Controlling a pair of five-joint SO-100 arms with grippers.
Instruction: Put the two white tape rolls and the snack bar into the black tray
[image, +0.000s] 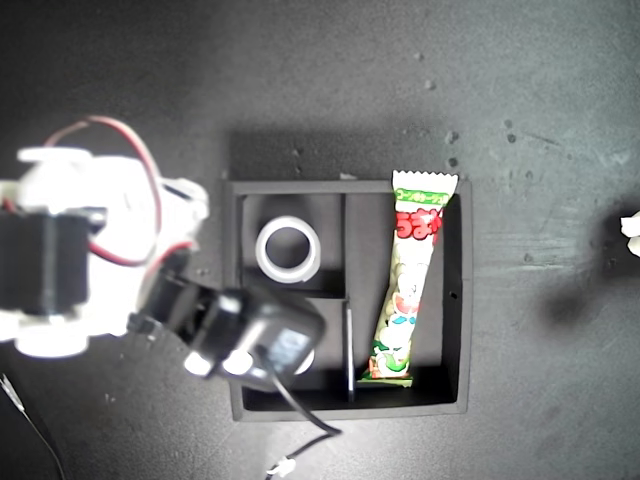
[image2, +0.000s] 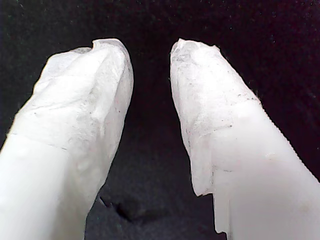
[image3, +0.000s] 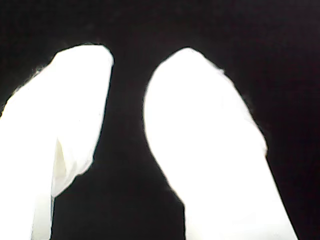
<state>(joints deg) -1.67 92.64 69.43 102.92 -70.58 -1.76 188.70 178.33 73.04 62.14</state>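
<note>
A dark table (image: 520, 120) is filling the exterior view, with wide bare surface lying open above the tray and toward the exterior view's right. The black tray (image: 458, 300) is sitting near the middle, its raised walls squared to the picture. An arm (image: 90, 250) is reaching in from the exterior view's left, its dark wrist housing (image: 255, 335) hanging over the tray's lower small compartment; the wrist views are not showing which arm this is. At the exterior view's right edge a small white part (image: 630, 228) is just poking in.

The snack bar (image: 410, 275) is lying in the long compartment, slightly tilted, its upper crimped end overlapping the tray's top wall. One white tape roll (image: 288, 250) is lying flat in the upper small compartment, clear of the walls. A sliver of the second white tape roll (image: 306, 362) is showing under the housing in the lower small compartment.

The first gripper (image2: 150, 50) is standing spread over dark surface, nothing between its fingers. The second gripper (image3: 127, 57) is likewise parted and holding nothing.
</note>
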